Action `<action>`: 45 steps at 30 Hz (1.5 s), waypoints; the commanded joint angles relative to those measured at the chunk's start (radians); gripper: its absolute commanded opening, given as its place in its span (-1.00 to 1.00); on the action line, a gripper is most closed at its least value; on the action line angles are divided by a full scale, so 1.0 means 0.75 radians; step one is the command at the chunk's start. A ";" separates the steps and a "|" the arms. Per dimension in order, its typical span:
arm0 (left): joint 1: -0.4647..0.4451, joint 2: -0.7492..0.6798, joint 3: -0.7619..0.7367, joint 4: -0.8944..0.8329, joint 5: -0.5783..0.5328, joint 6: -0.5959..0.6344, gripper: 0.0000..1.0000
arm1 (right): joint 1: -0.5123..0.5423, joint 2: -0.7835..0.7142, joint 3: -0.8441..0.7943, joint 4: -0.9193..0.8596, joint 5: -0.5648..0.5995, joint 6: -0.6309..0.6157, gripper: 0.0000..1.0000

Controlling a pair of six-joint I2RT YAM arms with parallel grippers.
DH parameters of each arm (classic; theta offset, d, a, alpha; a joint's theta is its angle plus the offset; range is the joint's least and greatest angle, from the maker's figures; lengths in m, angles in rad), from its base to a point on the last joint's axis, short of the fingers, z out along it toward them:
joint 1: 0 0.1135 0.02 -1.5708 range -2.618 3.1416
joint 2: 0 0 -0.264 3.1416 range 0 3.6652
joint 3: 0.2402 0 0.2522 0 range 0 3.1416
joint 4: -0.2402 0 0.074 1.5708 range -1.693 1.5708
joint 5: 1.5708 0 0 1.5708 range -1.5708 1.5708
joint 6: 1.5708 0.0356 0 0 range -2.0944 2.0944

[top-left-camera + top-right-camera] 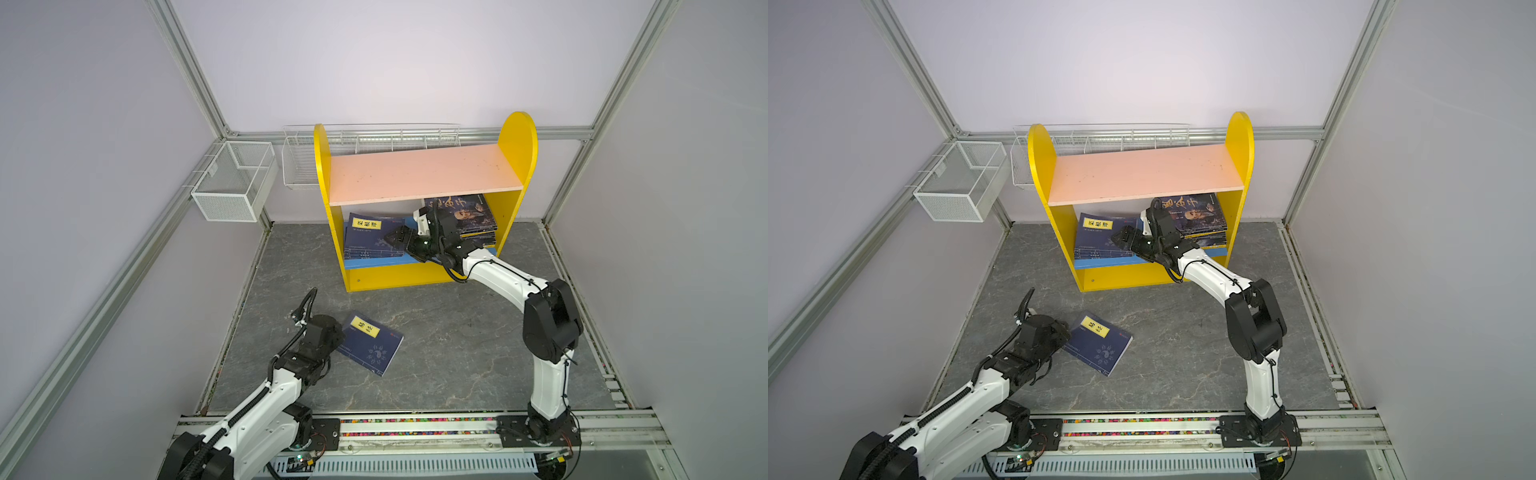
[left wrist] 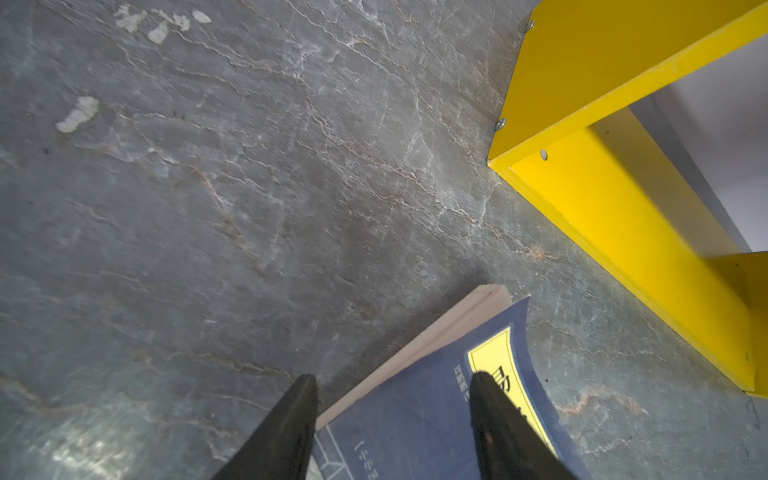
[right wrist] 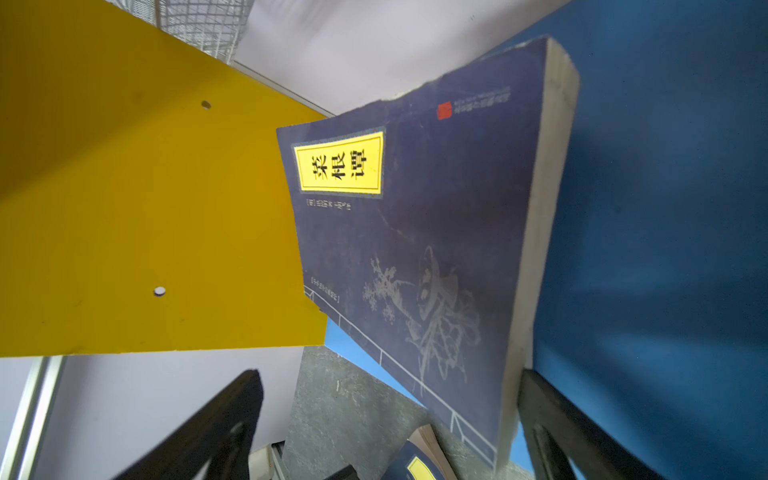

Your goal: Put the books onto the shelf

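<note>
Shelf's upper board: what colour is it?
The upper board is pale pink, clearest in a top view.

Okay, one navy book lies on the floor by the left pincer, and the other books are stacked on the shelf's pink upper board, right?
Not quite. The other books are stacked on the blue lower board of the shelf, beneath the pink upper board; both top views show it. One navy book does lie on the floor by the left pincer.
</note>
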 commanded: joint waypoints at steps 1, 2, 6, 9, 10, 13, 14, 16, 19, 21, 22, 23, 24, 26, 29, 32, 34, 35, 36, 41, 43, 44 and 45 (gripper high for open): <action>0.008 0.010 -0.004 0.015 0.007 -0.014 0.18 | 0.006 -0.011 0.030 -0.138 0.044 -0.106 0.93; 0.008 0.012 -0.002 0.016 0.009 -0.011 0.19 | 0.010 -0.028 0.012 -0.141 0.055 -0.125 0.93; 0.008 0.028 0.005 0.023 0.011 0.013 0.21 | 0.036 -0.188 -0.205 -0.074 0.090 -0.195 0.95; 0.008 0.054 0.014 0.031 0.025 0.032 0.21 | 0.057 -0.341 -0.389 -0.086 0.081 -0.295 0.97; 0.007 0.068 0.017 0.034 0.028 0.042 0.22 | 0.071 -0.386 -0.444 -0.122 0.059 -0.353 0.97; 0.007 0.114 0.033 0.030 0.036 0.075 0.22 | 0.138 -0.483 -0.561 -0.310 -0.055 -0.580 0.98; 0.008 0.129 0.039 0.030 0.044 0.087 0.22 | 0.163 -0.500 -0.591 -0.382 -0.087 -0.646 0.98; 0.008 0.165 0.053 0.029 0.056 0.107 0.22 | 0.221 -0.513 -0.661 -0.517 -0.158 -0.752 0.99; 0.007 0.211 0.067 0.045 0.079 0.133 0.22 | 0.284 -0.482 -0.768 -0.566 -0.210 -0.810 1.00; 0.008 0.241 0.076 0.058 0.096 0.152 0.22 | 0.315 -0.428 -0.810 -0.555 -0.239 -0.838 0.99; 0.008 0.255 0.083 0.057 0.104 0.159 0.22 | 0.330 -0.385 -0.816 -0.554 -0.238 -0.846 0.99; 0.008 0.266 0.091 0.049 0.107 0.166 0.21 | 0.341 -0.348 -0.815 -0.543 -0.241 -0.852 0.98; 0.007 0.279 0.101 0.041 0.113 0.178 0.21 | 0.351 -0.305 -0.814 -0.524 -0.257 -0.855 0.99; 0.008 0.302 0.116 0.027 0.136 0.213 0.20 | 0.358 -0.203 -0.767 -0.552 -0.309 -0.873 0.97; 0.007 0.338 0.132 0.009 0.196 0.254 0.18 | 0.360 -0.094 -0.687 -0.599 -0.344 -0.914 0.95; 0.007 0.371 0.120 0.029 0.262 0.268 0.17 | 0.354 -0.041 -0.642 -0.608 -0.349 -0.919 0.94; 0.004 0.391 0.105 0.058 0.327 0.276 0.14 | 0.336 -0.033 -0.624 -0.581 -0.357 -0.897 0.94; 0.000 0.401 0.101 0.072 0.361 0.279 0.13 | 0.318 -0.033 -0.618 -0.556 -0.365 -0.870 0.94; -0.008 0.411 0.101 0.084 0.393 0.287 0.12 | 0.295 -0.037 -0.619 -0.523 -0.373 -0.835 0.94; -0.126 0.466 0.149 0.081 0.450 0.342 0.11 | 0.139 -0.073 -0.603 -0.349 -0.408 -0.663 0.93; -0.171 0.501 0.174 0.078 0.471 0.365 0.10 | 0.093 -0.090 -0.567 -0.342 -0.379 -0.657 0.94; -0.184 0.521 0.188 0.080 0.485 0.367 0.11 | 0.070 -0.101 -0.545 -0.354 -0.344 -0.653 0.94; -0.188 0.536 0.195 0.081 0.495 0.368 0.11 | 0.048 -0.106 -0.528 -0.367 -0.305 -0.645 0.95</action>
